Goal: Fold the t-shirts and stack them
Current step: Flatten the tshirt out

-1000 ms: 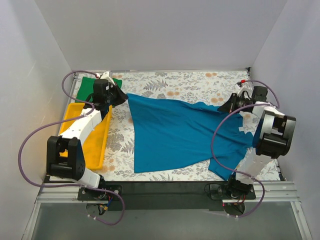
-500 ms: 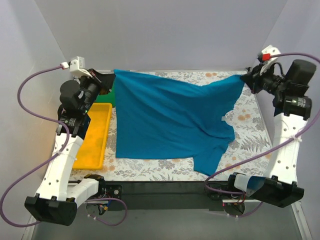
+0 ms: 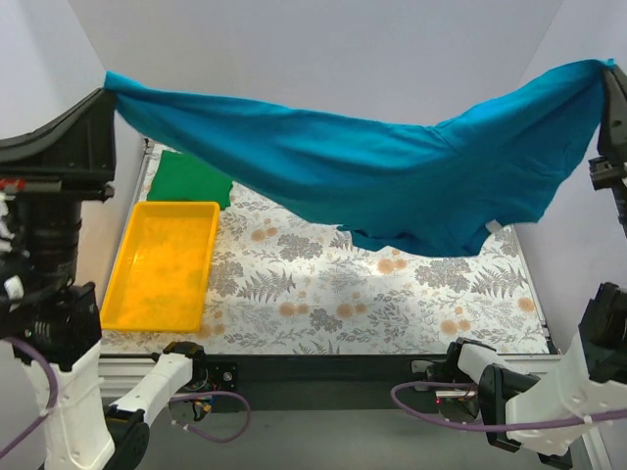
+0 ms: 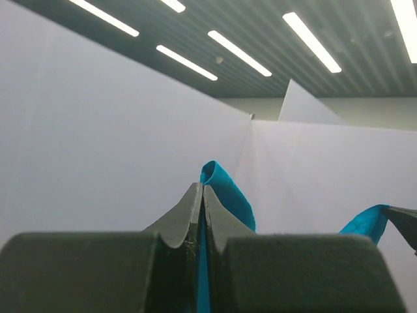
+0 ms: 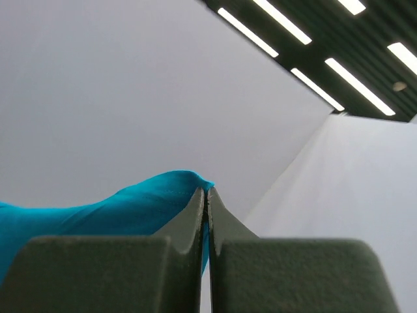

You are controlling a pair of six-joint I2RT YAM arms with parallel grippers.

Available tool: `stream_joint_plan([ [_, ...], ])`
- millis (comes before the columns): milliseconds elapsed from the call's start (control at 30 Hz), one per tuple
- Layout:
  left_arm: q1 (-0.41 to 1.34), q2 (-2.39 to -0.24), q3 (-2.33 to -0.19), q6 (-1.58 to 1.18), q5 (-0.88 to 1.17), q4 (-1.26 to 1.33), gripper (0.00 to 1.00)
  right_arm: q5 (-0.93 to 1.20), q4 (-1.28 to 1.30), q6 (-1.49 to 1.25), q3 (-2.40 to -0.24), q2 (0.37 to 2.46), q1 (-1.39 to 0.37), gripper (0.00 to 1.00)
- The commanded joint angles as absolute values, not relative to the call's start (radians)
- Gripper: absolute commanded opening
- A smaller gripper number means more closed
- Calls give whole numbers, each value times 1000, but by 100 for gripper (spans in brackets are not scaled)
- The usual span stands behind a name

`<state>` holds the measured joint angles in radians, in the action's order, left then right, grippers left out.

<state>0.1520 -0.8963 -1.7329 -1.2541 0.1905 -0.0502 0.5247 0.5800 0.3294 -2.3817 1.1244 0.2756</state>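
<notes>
The teal-blue t-shirt (image 3: pixel 382 176) hangs stretched in the air high above the table, held by a corner at each end. My left gripper (image 3: pixel 106 90) is shut on its left corner (image 4: pixel 225 192). My right gripper (image 3: pixel 609 67) is shut on its right corner (image 5: pixel 130 205). The shirt sags in the middle, and its lower edge hangs above the table's back right. The bright green t-shirt (image 3: pixel 191 179) lies folded on the table at the back left, behind the tray.
A yellow plastic tray (image 3: pixel 162 264) sits along the table's left side. The floral tablecloth (image 3: pixel 343 304) covers the table. White walls enclose the left, back and right sides. Both arms are raised high at the sides.
Both grippers have risen a long way with the teal-blue shirt, lifting it from the table surface into the air. The green shirt, earlier partly hidden, now shows.
</notes>
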Motion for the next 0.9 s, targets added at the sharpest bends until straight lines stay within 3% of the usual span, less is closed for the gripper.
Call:
stream_joint_plan([
  [0,150,-893,-1753,-1275,178,-54,0,367,441,276,-2399,1121,279,1],
  [233,155,-873,-1691,-1256,163,-52,0,328,420,281,-2369,1137,275,1],
  [400,156,-874,-1525,-1227,124,-48,0,399,436,255,-2318,1199,275,1],
  [500,156,-893,-1387,-1206,118,-26,0,535,453,248,-2180,1204,275,1],
  [600,156,-917,-1188,-1203,120,69,0,613,390,255,-1901,1154,275,1],
  [767,156,-1061,-974,-1194,127,179,0,629,284,301,-1503,1114,238,1],
  [867,156,-1206,-940,-1184,141,235,0,552,269,388,-1320,1117,128,1],
])
